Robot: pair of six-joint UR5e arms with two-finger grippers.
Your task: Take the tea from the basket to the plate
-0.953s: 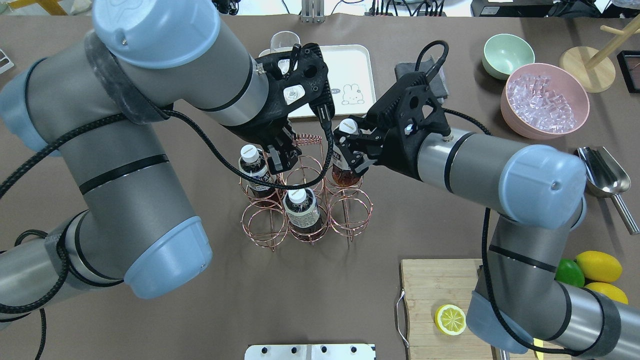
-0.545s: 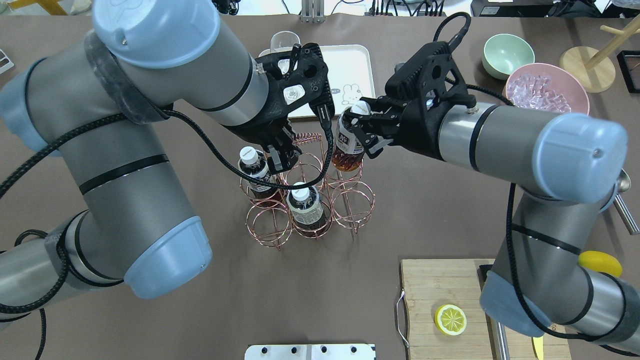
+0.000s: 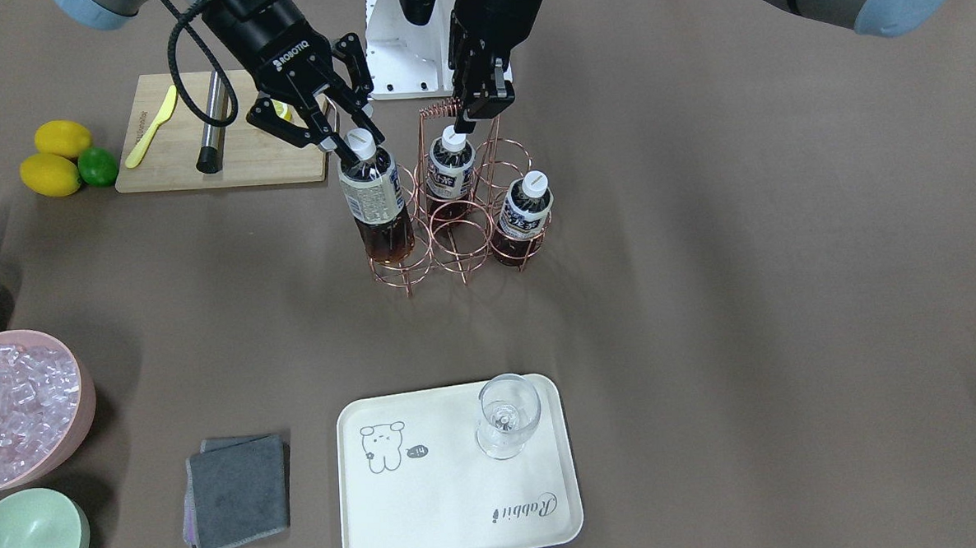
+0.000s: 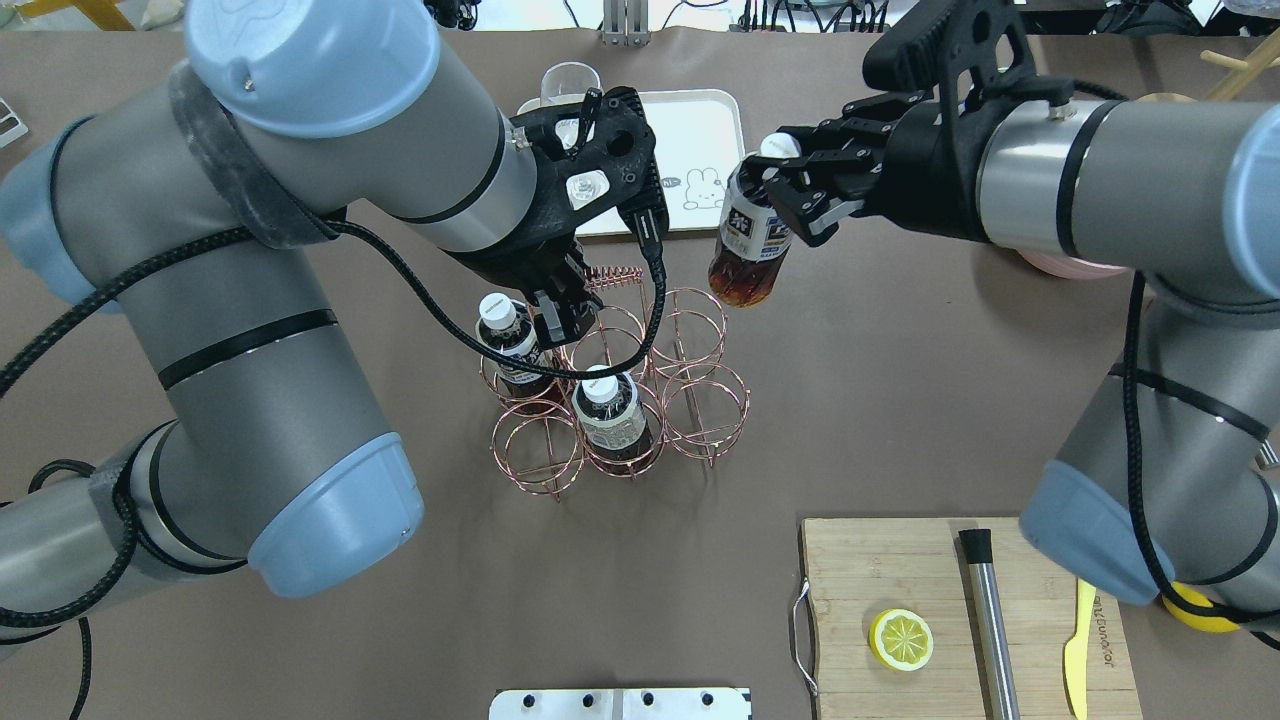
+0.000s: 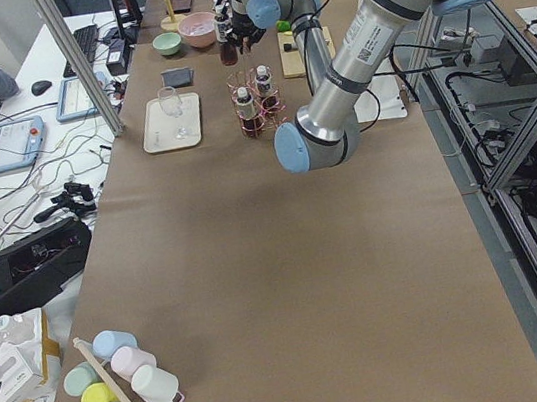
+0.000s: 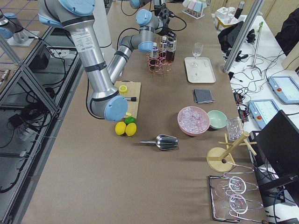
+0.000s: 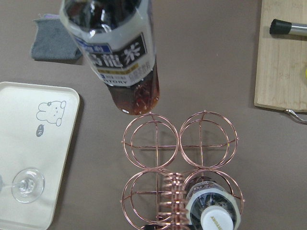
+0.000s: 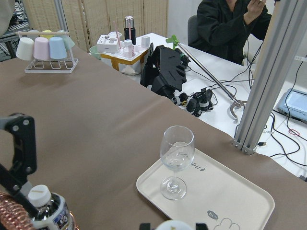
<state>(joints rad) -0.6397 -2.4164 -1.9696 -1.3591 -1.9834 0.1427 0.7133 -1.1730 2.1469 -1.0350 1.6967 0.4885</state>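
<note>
- Nearest the robot: a wooden cutting board (image 4: 870, 570) carrying a halved lemon (image 4: 900, 640), a steel rod (image 4: 988, 620) and a yellow knife (image 4: 1077, 650).
- Mid-table: the basket (image 7: 179, 143) stands upright. Two bottles are seated in it. One bottle (image 4: 610, 420) is in the middle cell of the near row. The other bottle (image 4: 510, 345) is in the far row, in the cell on the robot's left.
- Left gripper (image 4: 558, 318): fingers drawn together on the end of the basket's coiled handle.
- Right gripper (image 4: 785, 185): fingers closed around the neck of the tea (image 4: 745, 250), just under its white cap. The bottle is off the rack and tilted. Its base hangs above and just beyond the far cell on the robot's right, and the left wrist view shows it touching no ring.
- Farthest: the plate (image 4: 700, 130) lies flat on the table beyond the basket. A stemmed glass (image 3: 507, 417) stands upright on the plate, at its end on the robot's left.
</note>
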